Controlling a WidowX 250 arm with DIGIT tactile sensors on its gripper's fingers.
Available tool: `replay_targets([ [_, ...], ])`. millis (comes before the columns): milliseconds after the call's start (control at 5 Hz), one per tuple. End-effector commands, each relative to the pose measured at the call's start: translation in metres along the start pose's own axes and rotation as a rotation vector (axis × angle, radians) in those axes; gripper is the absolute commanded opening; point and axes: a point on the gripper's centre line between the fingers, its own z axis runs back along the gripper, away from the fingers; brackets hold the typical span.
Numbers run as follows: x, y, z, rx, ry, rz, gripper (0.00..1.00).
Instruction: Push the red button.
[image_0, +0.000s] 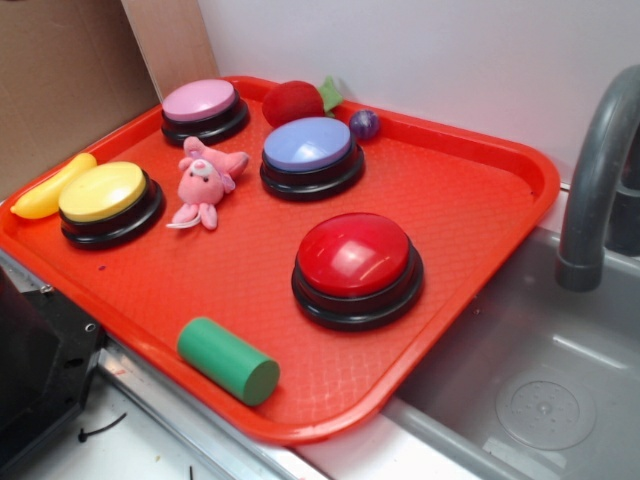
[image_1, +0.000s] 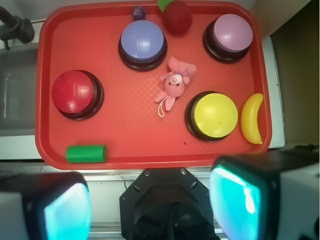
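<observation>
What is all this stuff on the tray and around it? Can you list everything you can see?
Tray: one, red, beside the sink.
Red button: one, red dome on a black base, tray side nearest the sink.
Blue-purple button: one, toward the back of the tray.
Pink button: one, back corner of the tray.
Yellow button: one, beside the banana.
Plush bunny: one, pink, among the buttons.
Fuzzy red ball: one, green leaf, back edge.
Small ball: one, purple, beside the fuzzy ball.
Cylinder: one, green, lying at the front edge.
Toy banana: one, yellow, tray rim.
Sink: one, grey.
Faucet: one, grey.
Gripper: one, open, above the tray's front edge, holding nothing.
</observation>
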Motion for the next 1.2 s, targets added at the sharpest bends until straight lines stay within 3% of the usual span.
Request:
replay_targets([
  [0, 0.000, 0.000, 0.000, 0.000, 0.000, 0.000, 1.00],
  [400, 0.078, -0.103, -0.080, 0.013, -0.044, -0.505, 1.00],
  [600, 0.077, -0.131, -0.115, 0.001, -0.023, -0.756, 1.00],
  [800, 0.063, -0.132, -0.143, -0.049, -0.002, -0.997, 1.00],
  [1000, 0.062, -0.121, -0.168, -0.092, 0.048, -1.017, 1.00],
])
